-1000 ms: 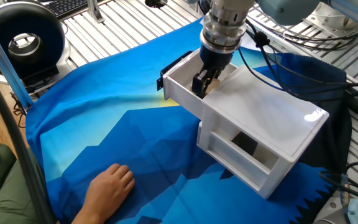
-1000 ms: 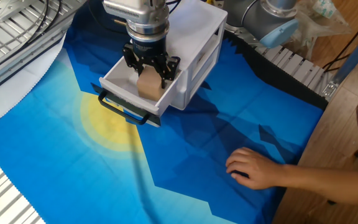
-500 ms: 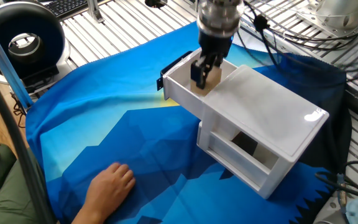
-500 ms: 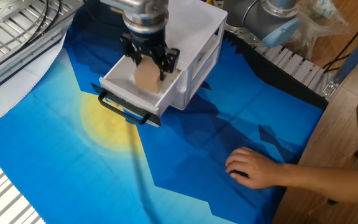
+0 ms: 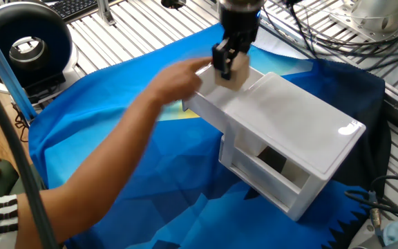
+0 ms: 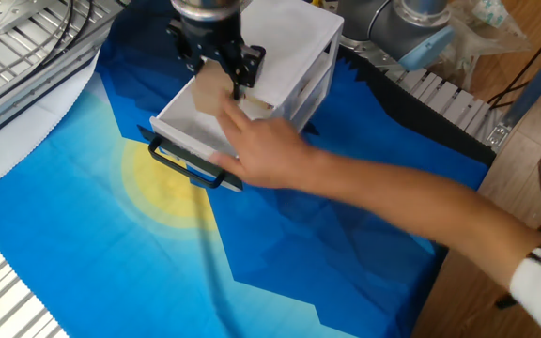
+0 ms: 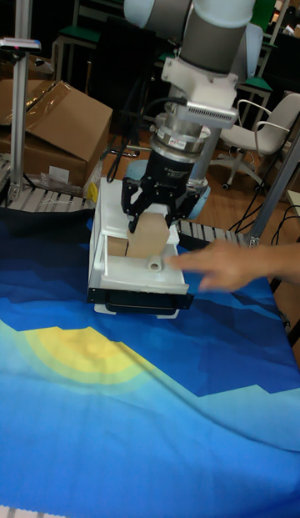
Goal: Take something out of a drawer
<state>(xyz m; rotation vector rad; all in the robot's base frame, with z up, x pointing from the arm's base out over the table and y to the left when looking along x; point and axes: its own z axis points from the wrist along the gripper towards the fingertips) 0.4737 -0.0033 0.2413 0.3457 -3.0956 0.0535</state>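
Observation:
The tan wooden cube [image 7: 151, 241] hangs just above the open white drawer [image 7: 133, 278], with my gripper [image 7: 150, 223] shut on its sides. In one fixed view the cube [image 5: 238, 75] is clear of the drawer's rim [image 5: 209, 112], held by the gripper [image 5: 226, 63]. From the other side the cube [image 6: 212, 94] is blurred below the gripper [image 6: 220, 71], over the drawer [image 6: 178, 130] with its black bar handle [image 6: 191, 170]. A person's hand [image 7: 218, 266] reaches in beside the cube, close to it; contact cannot be told.
The white two-drawer box [image 5: 302, 149] lies on a blue and yellow cloth [image 5: 102, 131]. The person's forearm [image 6: 411, 216] stretches across the cloth from the right. A black round device [image 5: 26, 45] and cables sit at the table's edges.
My gripper has risen with the cube, lifting it from inside the drawer to above its rim. The person's hand left the cloth and reached to the drawer.

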